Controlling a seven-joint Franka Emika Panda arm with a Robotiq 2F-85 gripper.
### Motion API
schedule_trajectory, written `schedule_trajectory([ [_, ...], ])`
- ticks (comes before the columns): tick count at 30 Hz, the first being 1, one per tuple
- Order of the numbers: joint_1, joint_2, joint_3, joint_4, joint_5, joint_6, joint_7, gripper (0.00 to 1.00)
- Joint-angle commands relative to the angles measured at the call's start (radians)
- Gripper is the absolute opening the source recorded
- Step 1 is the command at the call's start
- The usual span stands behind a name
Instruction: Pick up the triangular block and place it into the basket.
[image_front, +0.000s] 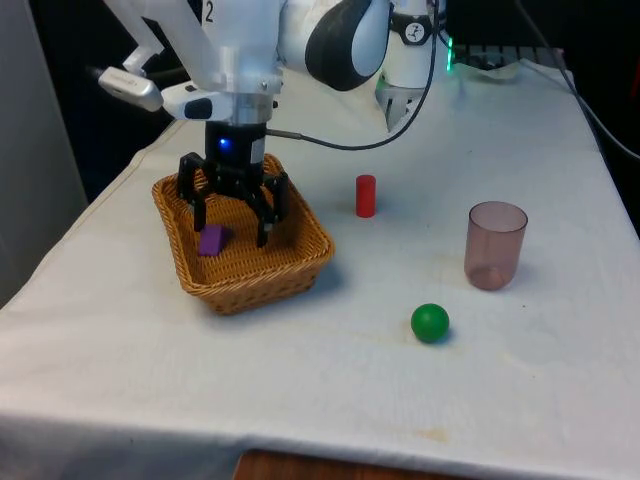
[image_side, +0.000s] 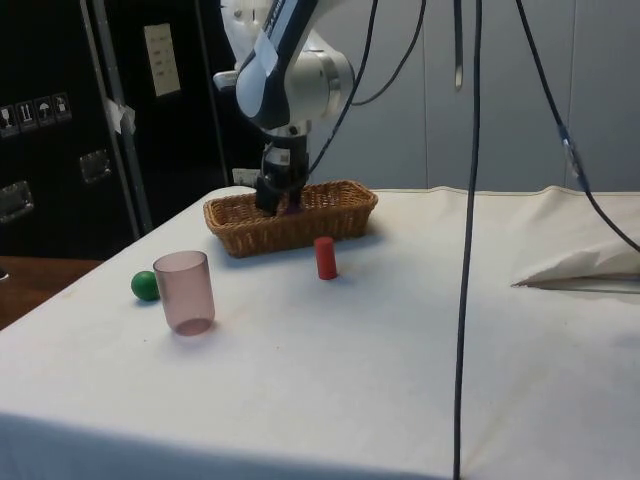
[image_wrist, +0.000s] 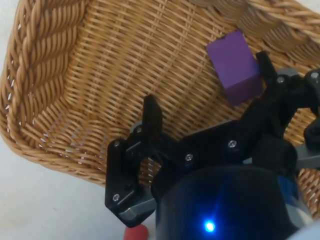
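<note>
Lying loose in the basket (image_front: 300, 262) at the spread, empty gripper's (image_front: 232, 218) 1 o'clock, the purple block (image_front: 211, 240) is judged light, rigid, best pinched across flat faces.

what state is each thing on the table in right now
end effector: open, down inside the basket, holding nothing
purple block: lying loose on the basket floor
basket: upright, holds the block
red cylinder: standing on end
pink cup: upright, looks empty
green ball: resting on the cloth
</note>
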Motion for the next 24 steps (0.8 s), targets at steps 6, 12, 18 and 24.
schedule_trajectory([
  [6,0.008,-0.021,-0.007,-0.005,0.010,0.004,-0.007,1.00],
  [12,0.025,-0.054,-0.026,-0.022,0.000,-0.001,0.002,1.00],
  [18,0.040,-0.094,-0.042,-0.039,-0.011,-0.006,0.008,1.00],
  [24,0.056,-0.134,-0.059,-0.050,-0.018,-0.014,0.011,1.00],
])
